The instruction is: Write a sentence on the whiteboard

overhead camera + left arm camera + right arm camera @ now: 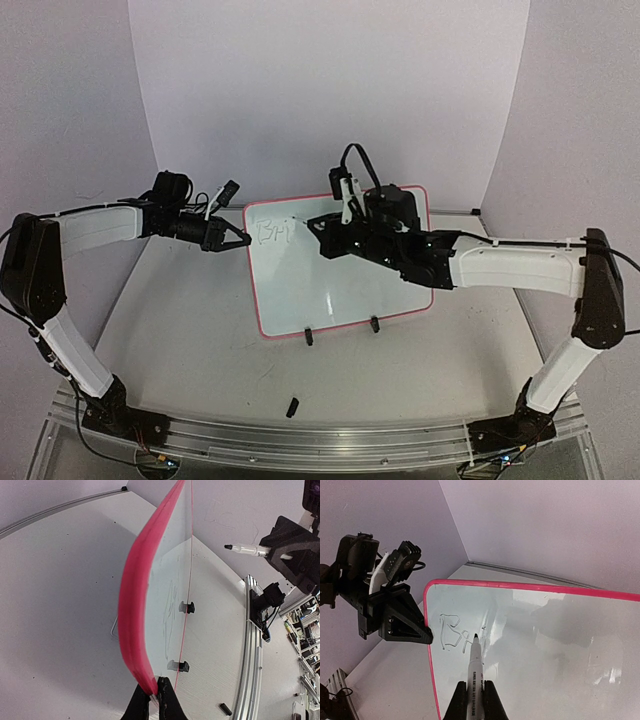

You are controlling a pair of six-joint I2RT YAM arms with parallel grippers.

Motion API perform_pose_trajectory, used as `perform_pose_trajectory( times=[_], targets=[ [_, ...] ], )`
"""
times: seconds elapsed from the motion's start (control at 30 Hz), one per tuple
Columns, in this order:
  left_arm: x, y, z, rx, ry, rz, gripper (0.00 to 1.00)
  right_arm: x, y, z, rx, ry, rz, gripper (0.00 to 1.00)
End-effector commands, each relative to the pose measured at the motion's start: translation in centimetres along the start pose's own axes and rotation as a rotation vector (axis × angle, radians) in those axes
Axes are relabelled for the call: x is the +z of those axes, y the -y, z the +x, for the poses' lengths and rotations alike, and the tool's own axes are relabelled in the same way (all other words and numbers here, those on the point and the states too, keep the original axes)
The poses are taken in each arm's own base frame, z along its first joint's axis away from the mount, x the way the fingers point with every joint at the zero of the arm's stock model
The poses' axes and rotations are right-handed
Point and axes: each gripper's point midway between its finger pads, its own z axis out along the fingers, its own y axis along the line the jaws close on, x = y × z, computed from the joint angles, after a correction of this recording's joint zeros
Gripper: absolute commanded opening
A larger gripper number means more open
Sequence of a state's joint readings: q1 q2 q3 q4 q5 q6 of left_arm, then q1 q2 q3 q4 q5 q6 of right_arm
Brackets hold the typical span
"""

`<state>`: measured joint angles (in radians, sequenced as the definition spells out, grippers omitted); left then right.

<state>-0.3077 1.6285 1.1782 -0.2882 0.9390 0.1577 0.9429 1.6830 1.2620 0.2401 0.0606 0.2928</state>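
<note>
The whiteboard [320,290] stands tilted on the table, its red-pink frame [132,605] seen edge-on in the left wrist view. My left gripper [156,692] is shut on the frame's left edge near the top corner [243,240]. My right gripper [475,697] is shut on a white marker [475,675] with a black tip. It reaches over the board's upper middle [322,228]. The sentence [452,635] reads "Br" plus a thin stroke near the top left corner. The marker tip sits just right of these letters, held off the board's surface.
Two black clip feet [309,337] [375,324] hold the board's lower edge. A small black cap [292,406] lies on the table in front of the board. An aluminium rail [330,440] runs along the near edge. Pale walls close in behind and at both sides.
</note>
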Motion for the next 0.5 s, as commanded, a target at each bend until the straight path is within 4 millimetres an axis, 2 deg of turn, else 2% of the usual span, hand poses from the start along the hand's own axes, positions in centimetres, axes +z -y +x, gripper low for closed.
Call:
perform_pose_trajectory(
  times=[0.0,0.23,0.47],
  targets=[
    [-0.5,0.7,-1.6,0.138,0.014,-0.046,0.0,-1.1,0.5,0.1,0.039,-0.023,-0.066,0.0],
    [-0.3,0.6,-1.4,0.135,0.008,-0.046,0.0,-0.5,1.4,1.3,0.07,-0.047,-0.071,0.0],
    [-0.3,0.6,-1.4,0.137,0.006,-0.046,0.0,0.6,1.4,0.9,0.067,-0.035,-0.069,0.0]
  ],
)
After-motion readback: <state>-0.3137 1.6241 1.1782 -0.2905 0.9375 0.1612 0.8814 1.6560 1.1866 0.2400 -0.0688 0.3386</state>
